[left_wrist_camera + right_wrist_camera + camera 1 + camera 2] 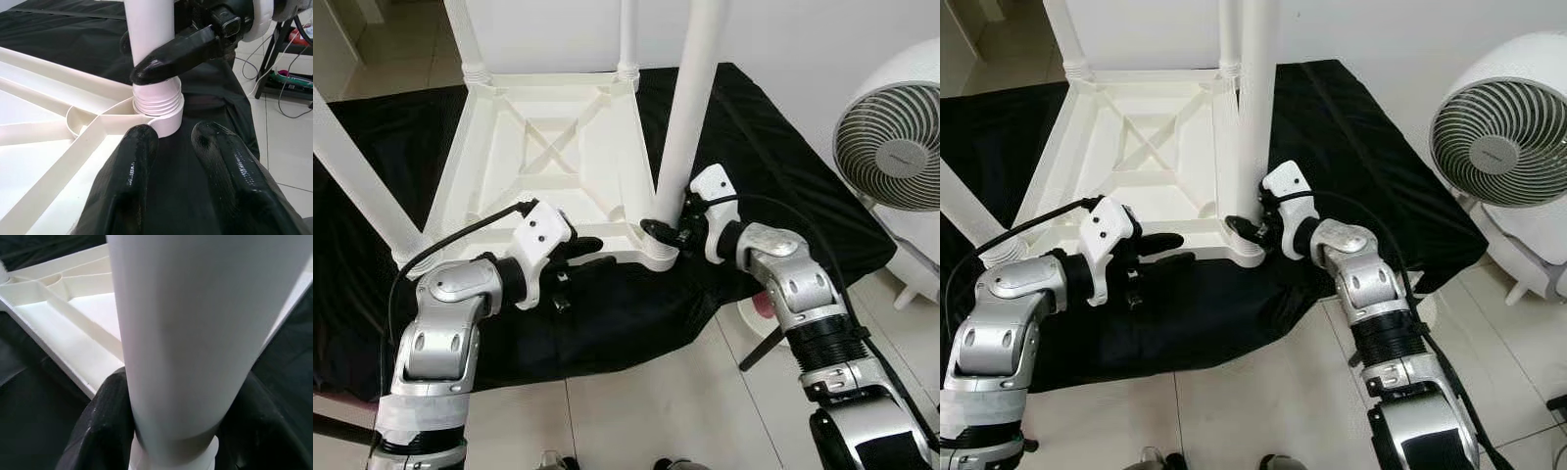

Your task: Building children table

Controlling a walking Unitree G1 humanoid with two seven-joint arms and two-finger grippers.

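Gripping the white leg (690, 108) at its threaded base, right claw (668, 233) pinches it, likely to screw it into the corner socket. Left claw (579, 253) sits spread beside that corner, waiting, not holding the upturned table top (548, 157). Leg's long axis stands upright above the claw; black cloth (754, 147) lies beyond.

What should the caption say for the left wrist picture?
Right end effector grips white table leg above its threaded socket while left end effector waits open.
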